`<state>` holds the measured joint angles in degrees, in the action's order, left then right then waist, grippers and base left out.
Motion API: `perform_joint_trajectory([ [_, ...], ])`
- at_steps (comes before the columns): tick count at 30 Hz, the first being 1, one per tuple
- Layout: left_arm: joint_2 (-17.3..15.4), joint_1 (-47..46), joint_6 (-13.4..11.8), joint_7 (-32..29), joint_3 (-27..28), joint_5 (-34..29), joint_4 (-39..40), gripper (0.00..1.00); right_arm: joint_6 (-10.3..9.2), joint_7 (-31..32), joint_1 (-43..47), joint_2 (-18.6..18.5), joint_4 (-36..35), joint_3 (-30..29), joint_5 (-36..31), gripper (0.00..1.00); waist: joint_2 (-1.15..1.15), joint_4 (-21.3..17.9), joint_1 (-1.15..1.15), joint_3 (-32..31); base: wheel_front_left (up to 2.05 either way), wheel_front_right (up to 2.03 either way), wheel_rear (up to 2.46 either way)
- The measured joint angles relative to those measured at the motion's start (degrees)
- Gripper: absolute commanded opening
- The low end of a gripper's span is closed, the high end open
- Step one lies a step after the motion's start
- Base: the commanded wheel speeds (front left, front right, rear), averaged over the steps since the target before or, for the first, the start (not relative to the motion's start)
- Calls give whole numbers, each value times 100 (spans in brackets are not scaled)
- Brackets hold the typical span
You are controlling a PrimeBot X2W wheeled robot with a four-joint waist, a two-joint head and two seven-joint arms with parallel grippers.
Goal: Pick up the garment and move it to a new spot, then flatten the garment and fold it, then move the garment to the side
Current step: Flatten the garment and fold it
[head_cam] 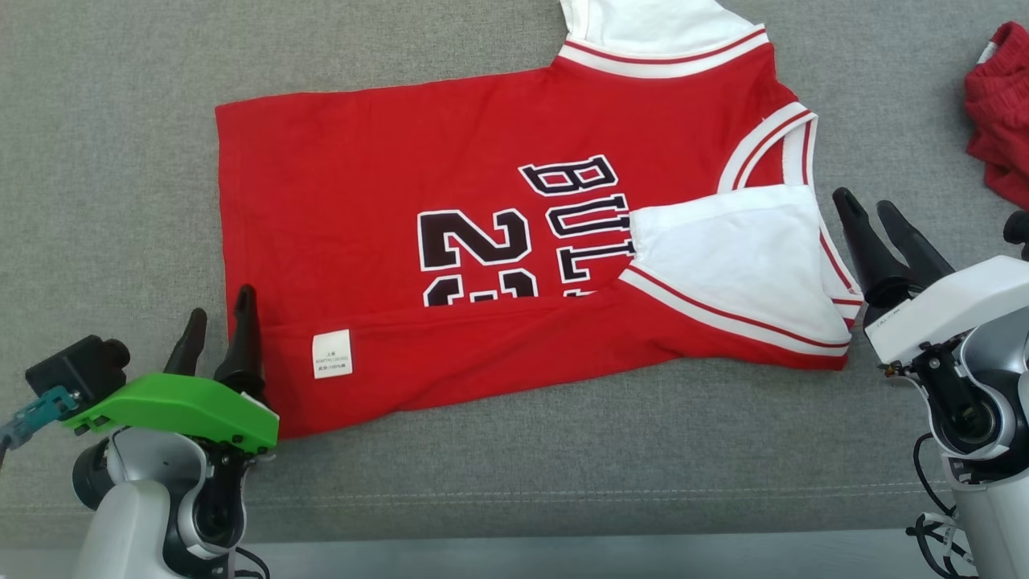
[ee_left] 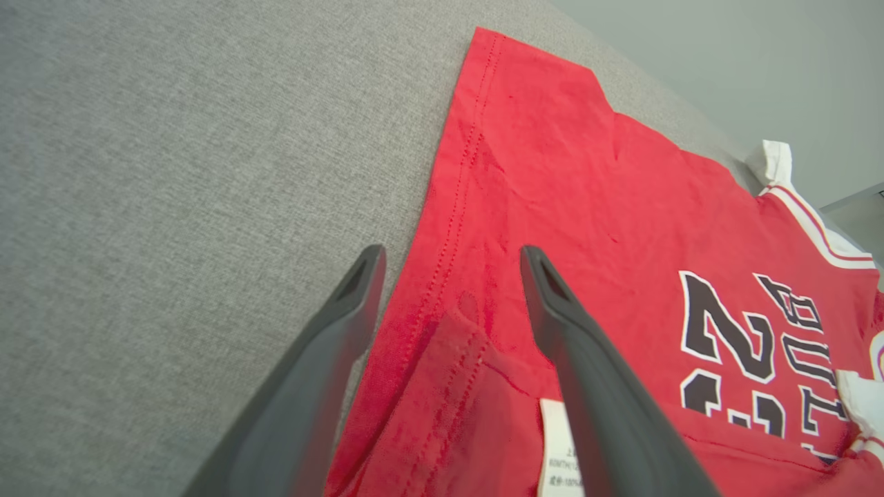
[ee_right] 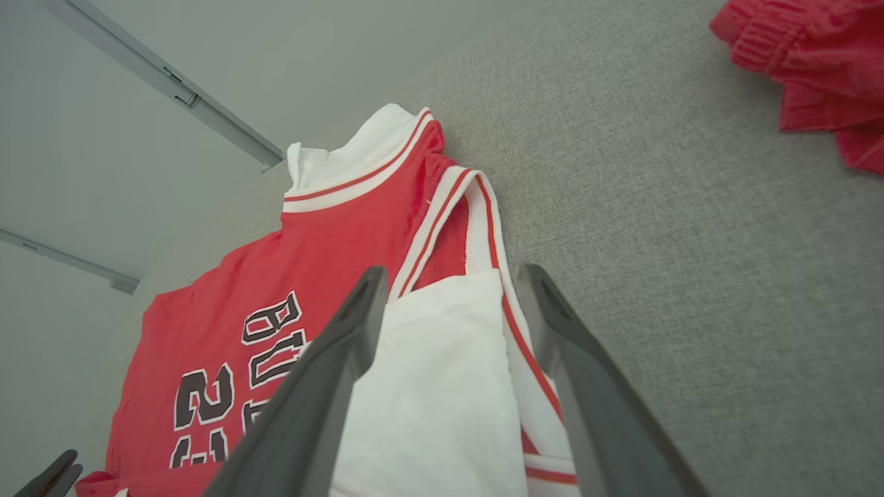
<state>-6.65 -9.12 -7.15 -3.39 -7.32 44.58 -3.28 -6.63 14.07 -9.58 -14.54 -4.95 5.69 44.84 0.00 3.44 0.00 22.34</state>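
shirt (head_cam: 450, 265): you have it flat on the grey cushion (head_cam: 120, 161), near edge folded over | left gripper (head_cam: 221, 304): fingers wide at its hem corner, holding nothing | right gripper (head_cam: 862, 201): fingers wide by its white sleeve (head_cam: 723, 257), holding nothing | red cloth (head_cam: 1001, 112): far right, apart

Grey woven upholstery (head_cam: 120, 121) with a stitched seam (head_cam: 643, 492), pale grey-green surface (ee_right: 103, 172) with metal rails (ee_right: 173, 93) beyond.
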Motion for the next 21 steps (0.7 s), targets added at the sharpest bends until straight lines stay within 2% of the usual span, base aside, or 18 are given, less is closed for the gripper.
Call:
perform_joint_trajectory([
  [5,-23,-1,0,193,198,-55,7,100,5,-105,-9,-89,-67,199,-360,100,0,-66,0,-67,0,0,0],
  [10,-35,-80,0,170,99,-58,176,100,3,-177,-74,-120,-229,172,-408,100,0,-132,0,-123,0,0,0],
  [13,-104,-293,32,-35,-87,-58,188,100,2,-113,-234,-154,-212,179,-413,100,0,-130,0,-106,0,0,0],
  [21,-286,-1173,361,-949,-372,209,153,100,-2,554,-1199,-470,24,259,-556,100,0,-67,0,157,0,0,0],
])
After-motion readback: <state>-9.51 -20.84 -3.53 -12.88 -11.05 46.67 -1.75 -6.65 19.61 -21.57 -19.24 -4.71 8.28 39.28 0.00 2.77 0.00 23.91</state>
